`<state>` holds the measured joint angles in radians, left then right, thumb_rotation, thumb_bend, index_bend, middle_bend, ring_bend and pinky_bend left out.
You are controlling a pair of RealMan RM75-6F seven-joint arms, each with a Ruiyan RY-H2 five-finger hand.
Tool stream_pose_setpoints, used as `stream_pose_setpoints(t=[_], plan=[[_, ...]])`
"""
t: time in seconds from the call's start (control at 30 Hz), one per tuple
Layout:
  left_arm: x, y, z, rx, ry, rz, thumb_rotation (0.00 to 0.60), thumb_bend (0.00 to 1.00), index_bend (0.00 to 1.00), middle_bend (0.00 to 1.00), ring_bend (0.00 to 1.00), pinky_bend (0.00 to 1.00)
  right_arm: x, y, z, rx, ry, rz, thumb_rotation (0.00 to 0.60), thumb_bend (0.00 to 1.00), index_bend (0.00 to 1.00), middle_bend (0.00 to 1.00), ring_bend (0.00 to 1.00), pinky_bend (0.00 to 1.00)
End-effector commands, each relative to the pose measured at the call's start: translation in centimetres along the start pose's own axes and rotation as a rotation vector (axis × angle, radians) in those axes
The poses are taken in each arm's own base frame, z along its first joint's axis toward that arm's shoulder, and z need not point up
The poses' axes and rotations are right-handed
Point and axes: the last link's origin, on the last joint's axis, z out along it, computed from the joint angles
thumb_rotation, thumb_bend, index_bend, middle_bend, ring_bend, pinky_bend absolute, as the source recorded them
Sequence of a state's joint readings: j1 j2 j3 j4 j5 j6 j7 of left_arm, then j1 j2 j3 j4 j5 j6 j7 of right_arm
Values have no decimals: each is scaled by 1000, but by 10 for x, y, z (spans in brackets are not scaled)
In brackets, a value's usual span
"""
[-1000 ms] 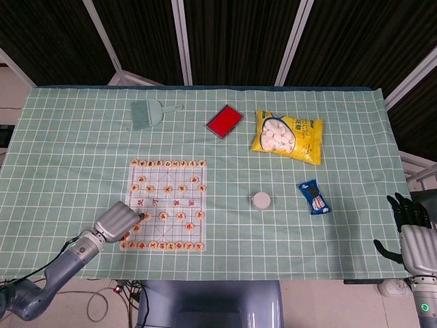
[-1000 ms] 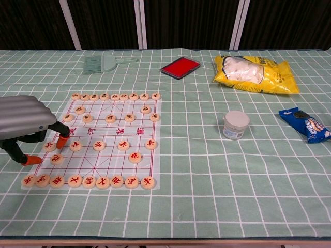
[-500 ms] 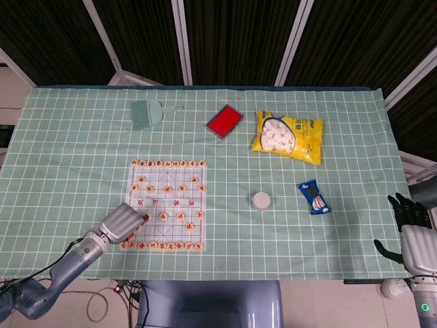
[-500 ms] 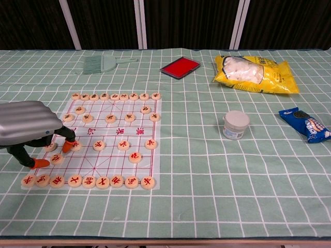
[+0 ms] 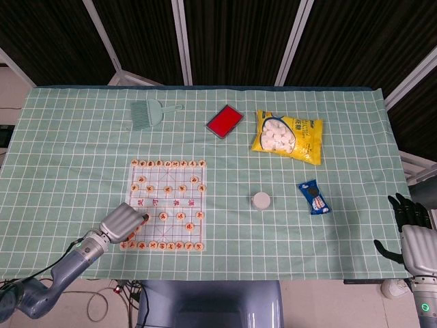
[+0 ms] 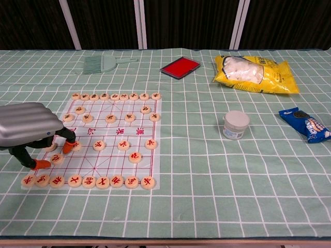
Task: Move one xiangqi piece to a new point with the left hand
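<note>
The xiangqi board [image 6: 115, 138] lies at the table's front left, with round wooden pieces in rows along its near and far sides. My left hand [image 6: 26, 124] hovers low over the board's near-left corner [image 5: 131, 240]. One orange fingertip [image 6: 68, 146] touches down beside a piece [image 6: 77, 146], and the thumb tip [image 6: 40, 164] rests next to another piece [image 6: 56, 158]. No piece is lifted, and the hand [image 5: 120, 221] hides the points beneath it. My right hand [image 5: 411, 229] hangs beyond the table's right edge with its fingers spread, holding nothing.
A green brush [image 5: 147, 113], a red stamp pad [image 5: 224, 121] and a yellow snack bag [image 5: 287, 136] lie along the far side. A small white jar [image 6: 236, 124] and a blue packet [image 6: 306, 124] sit right of the board.
My left hand has shifted right onto the board's near-left area and lowered its fingertips among the pieces; it has barely moved in the last half second. The right hand is still.
</note>
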<state>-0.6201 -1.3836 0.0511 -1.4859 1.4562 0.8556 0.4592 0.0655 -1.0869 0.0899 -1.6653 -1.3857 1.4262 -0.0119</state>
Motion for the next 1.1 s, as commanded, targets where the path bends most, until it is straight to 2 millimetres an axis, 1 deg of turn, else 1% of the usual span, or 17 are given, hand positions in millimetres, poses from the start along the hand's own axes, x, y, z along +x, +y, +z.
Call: stream_pose_setpoints(t=[0.03,0.33,0.57,0.87,1.1], plan=[[0,0,0,4,-2,-7,600,253,476,1000,1000,999,0,0,0,0,1,0,600,273,0,0,0,0],[-3,2,1,3,-7,-13,600,254,484,1000,1000,999,0,0,0,-1,0,5,600,274,0,0,0,0],[-4,-2,1,20,-9,-23,600,256,485,1000,1000,999,0,0,0,-2,-1,7,600,275,0,0,0,0],[-8,-1,2,25,-18,-42,600,271,488,1000,1000,999,0,0,0,-3,-2,10,600,274,0,0,0,0],[-4,1,1,21,14,-57,600,294,514,1000,1000,999,1,0,0,-4,-3,17,600,274,0,0,0,0]])
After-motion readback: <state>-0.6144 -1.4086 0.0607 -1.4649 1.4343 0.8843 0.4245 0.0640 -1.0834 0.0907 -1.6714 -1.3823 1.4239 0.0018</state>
